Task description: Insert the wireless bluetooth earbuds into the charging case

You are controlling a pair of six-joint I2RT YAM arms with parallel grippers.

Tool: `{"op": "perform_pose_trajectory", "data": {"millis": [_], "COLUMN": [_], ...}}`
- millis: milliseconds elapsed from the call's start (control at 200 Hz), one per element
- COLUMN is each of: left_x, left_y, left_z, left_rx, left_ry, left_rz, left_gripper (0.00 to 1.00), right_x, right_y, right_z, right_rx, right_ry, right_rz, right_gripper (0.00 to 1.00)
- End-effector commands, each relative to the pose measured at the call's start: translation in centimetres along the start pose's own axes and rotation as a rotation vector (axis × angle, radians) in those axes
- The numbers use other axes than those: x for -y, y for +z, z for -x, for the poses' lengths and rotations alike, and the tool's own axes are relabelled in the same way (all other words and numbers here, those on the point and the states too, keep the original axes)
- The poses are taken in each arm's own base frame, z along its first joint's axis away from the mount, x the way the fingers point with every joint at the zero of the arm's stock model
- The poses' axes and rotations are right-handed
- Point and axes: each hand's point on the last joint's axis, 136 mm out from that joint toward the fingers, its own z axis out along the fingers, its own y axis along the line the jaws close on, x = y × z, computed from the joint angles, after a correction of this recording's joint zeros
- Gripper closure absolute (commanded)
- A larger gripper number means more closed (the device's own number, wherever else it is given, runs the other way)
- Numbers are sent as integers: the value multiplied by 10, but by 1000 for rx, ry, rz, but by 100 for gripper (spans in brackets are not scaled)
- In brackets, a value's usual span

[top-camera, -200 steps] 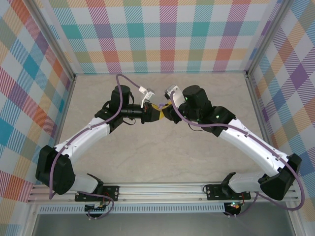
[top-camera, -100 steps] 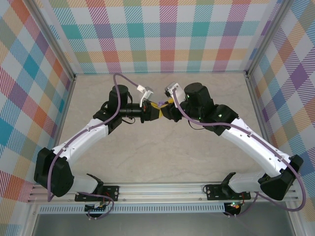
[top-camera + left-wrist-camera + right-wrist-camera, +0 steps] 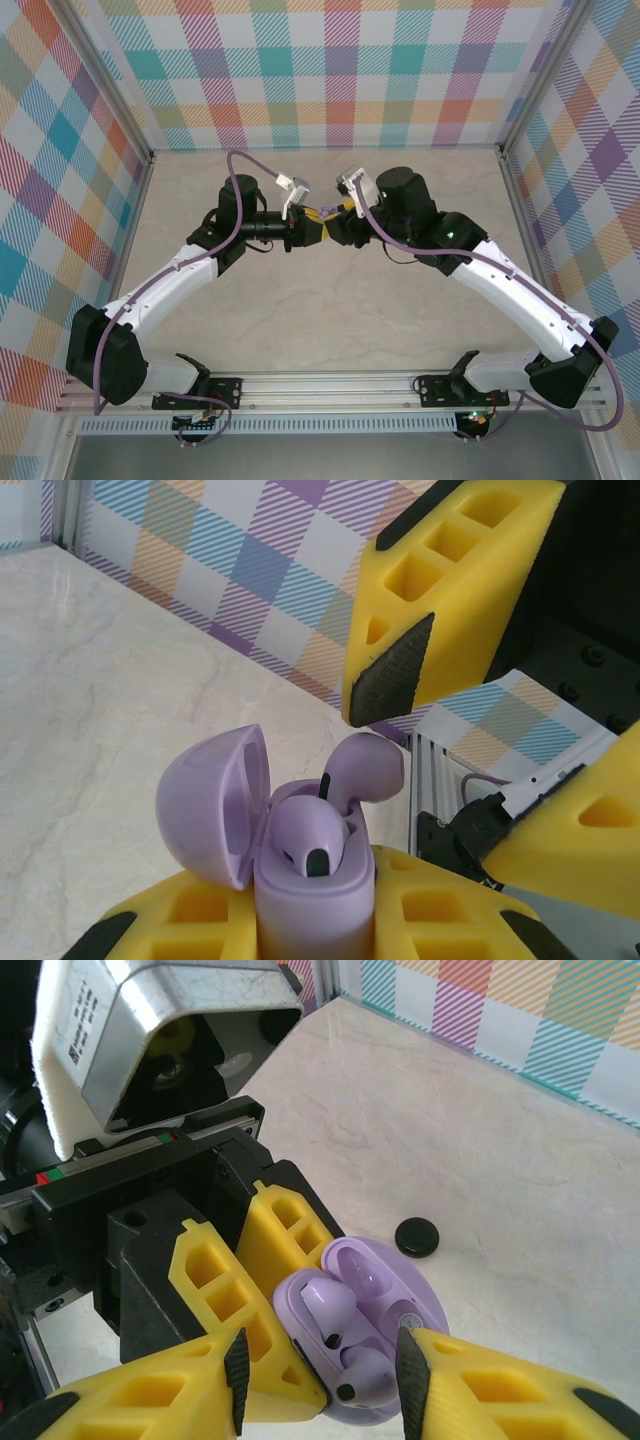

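Case point(image 3: 312, 910) & buds point(image 3: 312, 832) pale lilac, buds w/ small black marks; fingers point(image 3: 205, 1280) yellow w/ black pads point(image 3: 237, 1375). Surface point(image 3: 330, 320) pale beige marble w/ a black disc point(image 3: 417, 1236). Walls point(image 3: 330, 70) multicolour plaid, arms point(image 3: 175, 278) white & black, cables point(image 3: 231, 165) purple.

Open lilac case point(image 3: 300, 892) gripped by left end effector point(image 3: 315, 930), two lilac earbuds point(image 3: 305, 830) inside

Pale marble-look tabletop point(image 3: 330, 330) lies flat under soft, even light. Pastel plaid panels box it in: far wall point(image 3: 330, 80), left wall point(image 3: 50, 200), right wall point(image 3: 590, 180), joined at the corners by silver metal posts point(image 3: 107, 85). A slotted aluminium rail point(image 3: 330, 385) runs along the near edge.
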Motion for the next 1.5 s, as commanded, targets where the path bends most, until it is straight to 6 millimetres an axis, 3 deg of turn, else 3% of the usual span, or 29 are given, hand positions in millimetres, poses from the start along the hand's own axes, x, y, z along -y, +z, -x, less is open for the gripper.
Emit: {"op": "perform_pose_trajectory", "data": {"millis": [0,335,770,920,1495], "left_x": [13,10,14,16,13], "left_y": [-3,-6,-9,-10,-11], "left_z": [7,7,12,13,14], "left_rx": [23,27,46,48,50], "left_ry": [64,80,93,101,106], "left_rz": [-22,14,17,15,40], "left_gripper": [86,86,85,86,85], "right_x": [-8,7,6,15,33], "right_y": [-18,-32,-10,-4,-5], "right_z": [22,28,6,1,-10], "right_rx": [63,90,-37,-72,-115], "right_ry": [12,53,71,84,105], "right_rz": [19,-67,-39,-86,-173], "right_gripper": [54,52,48,48,49]}}
